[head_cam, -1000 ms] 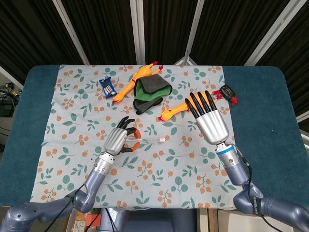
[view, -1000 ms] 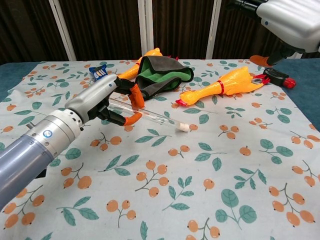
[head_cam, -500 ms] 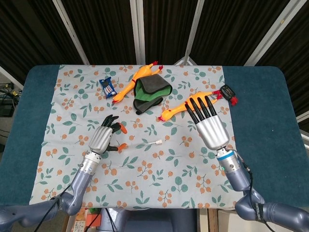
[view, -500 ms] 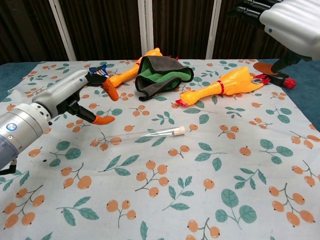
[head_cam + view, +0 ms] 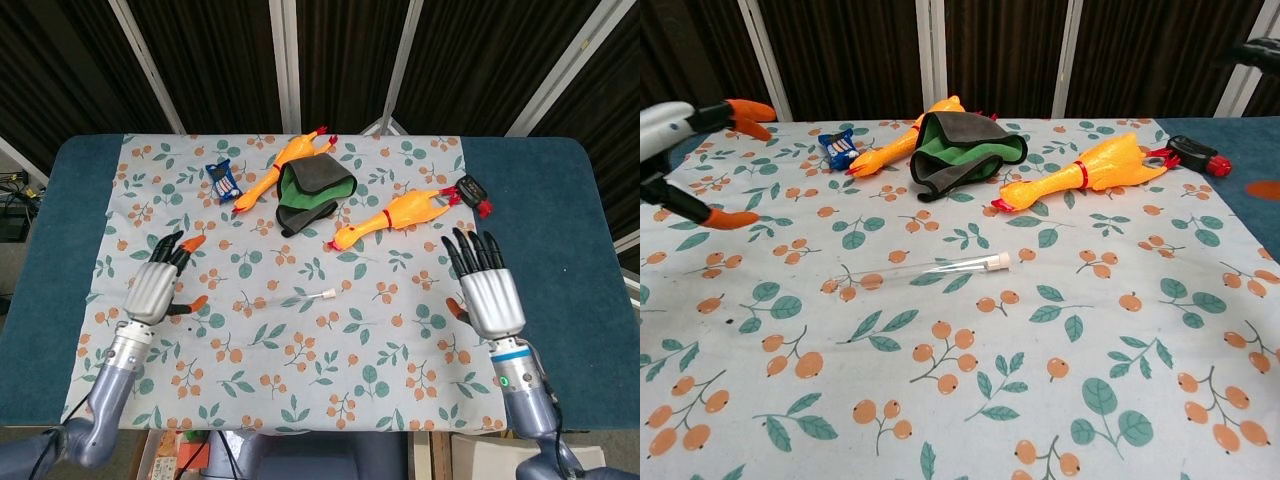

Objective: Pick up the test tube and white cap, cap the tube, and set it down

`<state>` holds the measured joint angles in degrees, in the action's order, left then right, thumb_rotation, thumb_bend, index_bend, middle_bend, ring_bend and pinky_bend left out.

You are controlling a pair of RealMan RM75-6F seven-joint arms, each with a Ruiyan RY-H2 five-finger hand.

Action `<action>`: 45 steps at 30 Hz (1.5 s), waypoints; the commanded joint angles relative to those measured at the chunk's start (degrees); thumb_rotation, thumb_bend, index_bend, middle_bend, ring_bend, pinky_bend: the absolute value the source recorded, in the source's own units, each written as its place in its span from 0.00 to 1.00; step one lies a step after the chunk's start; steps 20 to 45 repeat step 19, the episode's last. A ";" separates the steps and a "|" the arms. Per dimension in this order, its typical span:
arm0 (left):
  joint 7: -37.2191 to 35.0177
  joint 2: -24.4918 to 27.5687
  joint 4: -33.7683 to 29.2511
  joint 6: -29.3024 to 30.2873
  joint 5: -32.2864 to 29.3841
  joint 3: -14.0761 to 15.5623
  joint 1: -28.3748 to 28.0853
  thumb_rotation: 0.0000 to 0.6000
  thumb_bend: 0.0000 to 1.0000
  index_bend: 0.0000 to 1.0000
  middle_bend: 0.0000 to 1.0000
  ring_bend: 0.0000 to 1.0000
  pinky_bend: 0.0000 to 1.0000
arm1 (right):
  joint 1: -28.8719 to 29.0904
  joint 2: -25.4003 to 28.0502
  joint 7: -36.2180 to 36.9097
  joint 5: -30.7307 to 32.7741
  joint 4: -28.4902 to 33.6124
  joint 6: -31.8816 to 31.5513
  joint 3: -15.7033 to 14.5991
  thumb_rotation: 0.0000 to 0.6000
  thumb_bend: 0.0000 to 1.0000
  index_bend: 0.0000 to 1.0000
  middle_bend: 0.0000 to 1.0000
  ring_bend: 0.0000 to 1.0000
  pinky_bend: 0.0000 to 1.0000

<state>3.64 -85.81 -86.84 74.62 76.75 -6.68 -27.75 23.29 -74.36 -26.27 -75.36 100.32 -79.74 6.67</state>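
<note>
A robot lab: dark curtains (image 5: 210, 60) behind a cloth-covered table (image 5: 560, 230).

Your landmark is the test tube (image 5: 915, 270), lying flat on the floral cloth (image 5: 1040, 400) with its white cap (image 5: 1003, 259) seated on the right-hand end. Well to its left, at the frame edge, you see your left hand (image 5: 690, 160), empty, orange-tipped fingers (image 5: 745, 110) spread. Beyond the tube lie a green and grey cloth (image 5: 965, 150) and a rubber chicken (image 5: 905, 140); beyond and to its right, a second rubber chicken (image 5: 1090, 170).
</note>
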 commanded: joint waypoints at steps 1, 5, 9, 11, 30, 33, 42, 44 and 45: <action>2.71 6.47 -6.59 4.53 0.42 3.17 5.16 1.00 0.27 0.10 0.13 0.00 0.00 | -5.06 5.18 5.34 2.18 4.59 -0.90 -3.35 1.00 0.25 0.00 0.00 0.00 0.00; 2.33 11.12 -10.51 8.86 3.03 6.09 9.38 1.00 0.27 0.10 0.12 0.00 0.00 | -9.07 8.10 10.13 -2.06 4.90 -4.02 -6.50 1.00 0.25 0.00 0.00 0.00 0.00; 1.63 14.14 -12.39 11.55 5.74 8.45 12.34 1.00 0.27 0.10 0.11 0.00 0.00 | -12.40 9.77 13.69 -5.37 4.37 -6.88 -8.79 1.00 0.25 0.00 0.00 0.00 0.00; 1.43 15.68 -13.15 12.86 7.36 9.65 13.74 1.00 0.27 0.10 0.11 0.00 0.00 | -13.85 10.51 15.12 -6.89 3.63 -8.16 -9.69 1.00 0.25 0.00 0.00 0.00 0.00; -3.44 20.25 -11.73 19.91 11.24 12.38 20.24 1.00 0.27 0.10 0.11 0.00 0.00 | -18.80 10.13 21.68 -13.97 -3.93 -15.79 -10.61 1.00 0.25 0.00 0.00 0.00 0.00; -3.44 20.25 -11.73 19.91 11.24 12.38 20.24 1.00 0.27 0.10 0.11 0.00 0.00 | -18.80 10.13 21.68 -13.97 -3.93 -15.79 -10.61 1.00 0.25 0.00 0.00 0.00 0.00; -3.44 20.25 -11.73 19.91 11.24 12.38 20.24 1.00 0.27 0.10 0.11 0.00 0.00 | -18.80 10.13 21.68 -13.97 -3.93 -15.79 -10.61 1.00 0.25 0.00 0.00 0.00 0.00; -3.44 20.25 -11.73 19.91 11.24 12.38 20.24 1.00 0.27 0.10 0.11 0.00 0.00 | -18.80 10.13 21.68 -13.97 -3.93 -15.79 -10.61 1.00 0.25 0.00 0.00 0.00 0.00; -3.44 20.25 -11.73 19.91 11.24 12.38 20.24 1.00 0.27 0.10 0.11 0.00 0.00 | -18.80 10.13 21.68 -13.97 -3.93 -15.79 -10.61 1.00 0.25 0.00 0.00 0.00 0.00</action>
